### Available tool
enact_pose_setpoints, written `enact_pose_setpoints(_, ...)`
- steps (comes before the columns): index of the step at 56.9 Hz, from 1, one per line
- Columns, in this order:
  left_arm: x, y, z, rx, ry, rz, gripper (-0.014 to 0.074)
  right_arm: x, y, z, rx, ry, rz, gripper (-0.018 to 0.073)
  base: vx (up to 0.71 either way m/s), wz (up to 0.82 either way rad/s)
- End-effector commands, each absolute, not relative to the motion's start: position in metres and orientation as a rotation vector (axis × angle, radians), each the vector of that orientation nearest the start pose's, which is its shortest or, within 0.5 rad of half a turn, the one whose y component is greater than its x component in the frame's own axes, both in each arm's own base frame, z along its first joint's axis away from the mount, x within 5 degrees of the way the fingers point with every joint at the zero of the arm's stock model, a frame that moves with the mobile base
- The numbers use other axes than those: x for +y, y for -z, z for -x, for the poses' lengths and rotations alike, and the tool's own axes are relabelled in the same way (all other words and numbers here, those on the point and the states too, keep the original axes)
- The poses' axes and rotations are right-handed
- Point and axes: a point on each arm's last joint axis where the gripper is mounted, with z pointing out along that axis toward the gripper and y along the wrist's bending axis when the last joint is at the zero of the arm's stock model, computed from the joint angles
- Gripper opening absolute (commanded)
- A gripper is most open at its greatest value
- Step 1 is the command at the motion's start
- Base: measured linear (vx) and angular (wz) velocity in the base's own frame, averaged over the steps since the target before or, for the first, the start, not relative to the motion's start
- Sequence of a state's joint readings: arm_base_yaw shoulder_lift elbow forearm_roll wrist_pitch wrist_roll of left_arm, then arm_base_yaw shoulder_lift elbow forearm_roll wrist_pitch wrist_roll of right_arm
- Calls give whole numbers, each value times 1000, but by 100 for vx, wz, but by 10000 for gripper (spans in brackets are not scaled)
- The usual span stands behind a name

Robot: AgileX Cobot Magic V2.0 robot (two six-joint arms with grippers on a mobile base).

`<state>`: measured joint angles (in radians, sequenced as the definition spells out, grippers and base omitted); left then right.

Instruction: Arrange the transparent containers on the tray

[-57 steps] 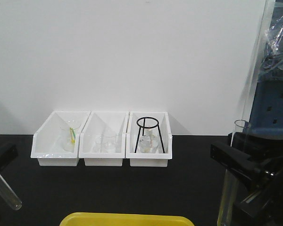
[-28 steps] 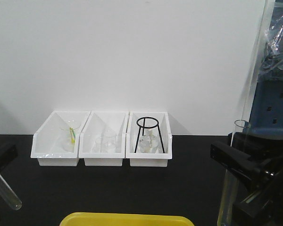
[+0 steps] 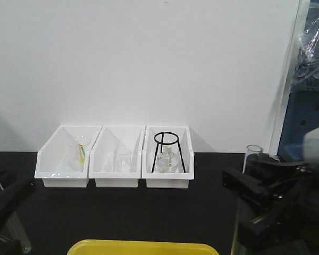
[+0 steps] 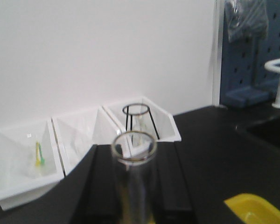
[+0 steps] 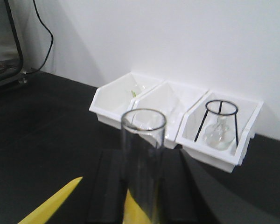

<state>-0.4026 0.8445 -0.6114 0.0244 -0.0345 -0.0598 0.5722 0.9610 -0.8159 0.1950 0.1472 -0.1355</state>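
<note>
Beside the tray (image 3: 143,247), left jaws tight on left tube (image 4: 133,184), right jaws on right tube (image 5: 142,158).

Illumination is bright, even and diffuse. The white wall (image 3: 149,64) verges on overexposure; soft grey shadows lie on it beside the white bins (image 3: 114,159). The black surface (image 3: 149,212) swallows detail. The front view is grainy. In the wrist views, the left test tube (image 4: 133,158) and right test tube (image 5: 142,144) are blurred close to the lens, and backgrounds are soft.
</note>
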Motion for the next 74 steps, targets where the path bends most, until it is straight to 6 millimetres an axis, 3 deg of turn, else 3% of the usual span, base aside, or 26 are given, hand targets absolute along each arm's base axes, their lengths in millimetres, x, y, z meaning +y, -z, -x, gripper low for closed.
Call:
enact_pose_setpoints(1, -77, -339, -182, 1660, 382, -250, 115, 123, -368, -191, 1713, -504, 415, 201, 0, 0)
enact_pose_setpoints(9, -87, -310, -204, 1835, 443, -160, 119, 142, -334, -221, 1869, -556, 336, 201, 0, 0)
enact_pose_setpoints(19, -97, -279, -229, 1980, 413, -169, 122, 159, -291, -248, 2032, -585, 240, 202, 0, 0)
enact_pose_setpoints(32, -114, -261, -268, 2132, 373, -181, 129, 170, -249, -266, 2156, -534, 246, 204, 0, 0)
enact_pose_setpoints(41, -126, -248, -286, 2216, 363, -191, 131, 174, -229, -275, 2196, -511, 236, 209, 0, 0)
enact_pose_setpoints(56, -136, -215, -295, 2349, 389, -121, 137, 178, -199, -282, 2296, -495, 197, 214, 0, 0)
enact_pose_setpoints(74, -139, -183, -302, 2449, 352, -126, 169, 180, -185, -284, 2349, -485, 182, 258, 0, 0)
